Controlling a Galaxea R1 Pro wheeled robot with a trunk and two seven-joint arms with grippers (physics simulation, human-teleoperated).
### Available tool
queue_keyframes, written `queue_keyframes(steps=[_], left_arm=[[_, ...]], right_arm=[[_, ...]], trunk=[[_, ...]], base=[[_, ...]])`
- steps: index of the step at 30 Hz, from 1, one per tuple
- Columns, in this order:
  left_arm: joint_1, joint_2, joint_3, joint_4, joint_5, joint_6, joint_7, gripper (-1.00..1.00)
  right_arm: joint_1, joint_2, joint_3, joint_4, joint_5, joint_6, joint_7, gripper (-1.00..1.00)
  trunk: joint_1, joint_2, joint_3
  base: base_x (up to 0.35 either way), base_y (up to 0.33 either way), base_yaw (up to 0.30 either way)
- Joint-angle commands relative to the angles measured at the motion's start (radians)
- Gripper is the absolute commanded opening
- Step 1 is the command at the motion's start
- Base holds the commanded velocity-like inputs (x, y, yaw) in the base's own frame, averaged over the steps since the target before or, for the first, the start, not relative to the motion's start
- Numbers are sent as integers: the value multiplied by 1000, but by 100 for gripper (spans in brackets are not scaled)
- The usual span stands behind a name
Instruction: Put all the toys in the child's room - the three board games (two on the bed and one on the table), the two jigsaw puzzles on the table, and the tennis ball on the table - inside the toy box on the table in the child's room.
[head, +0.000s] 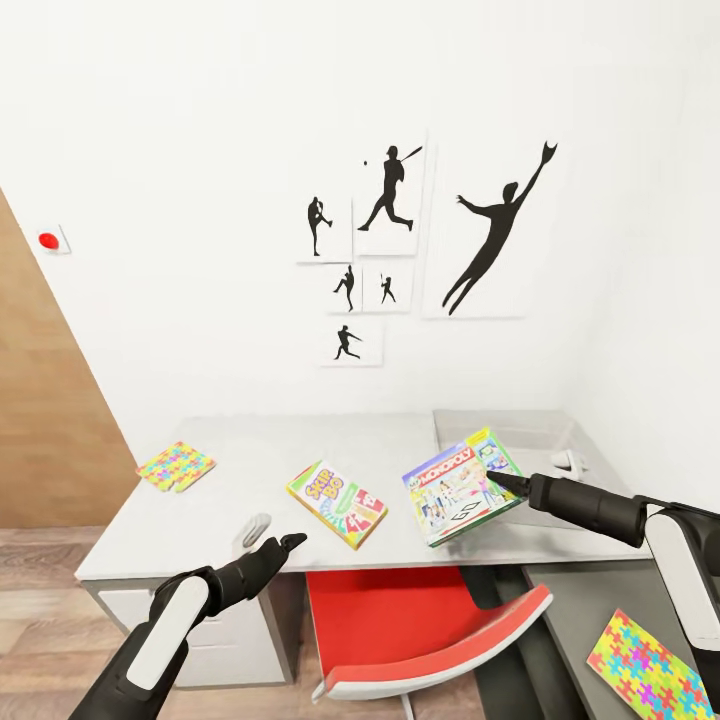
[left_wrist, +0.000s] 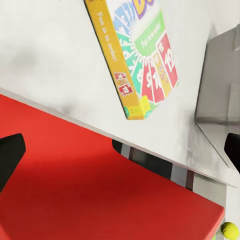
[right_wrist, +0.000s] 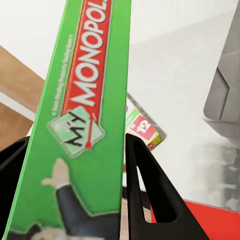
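So right gripper (head: 497, 479) is pinching the MONOPOLY (head: 455, 487) edge, left of the toy box (head: 520, 432); next, lift it over the rim.

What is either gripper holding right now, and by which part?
The right gripper pinches the Monopoly box by its green edge. The left gripper holds nothing.

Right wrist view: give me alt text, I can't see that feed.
The right gripper is shut on the green edge of the Monopoly box, a black finger on each side. Beyond lie the Skip-Bo box on the grey table and the toy box.
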Motion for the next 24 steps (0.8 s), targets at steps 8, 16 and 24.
queue_keyframes(steps=[8, 16, 24], left_arm=[[-1, 1, -2, -1, 11, 1, 10, 100], [-1, 1, -2, -2, 11, 1, 10, 100], [-1, 1, -2, -2, 10, 1, 10, 100]], right_arm=[[-1, 0, -1, 0, 6, 5, 9, -100], [-1, 0, -1, 0, 6, 5, 9, -100], [-1, 0, -2, 0, 6, 5, 9, -100]], trunk=[[1, -2, -2], [1, -2, -2], [1, -2, -2]], base=[[3, 0, 0], [0, 0, 0], [0, 0, 0]])
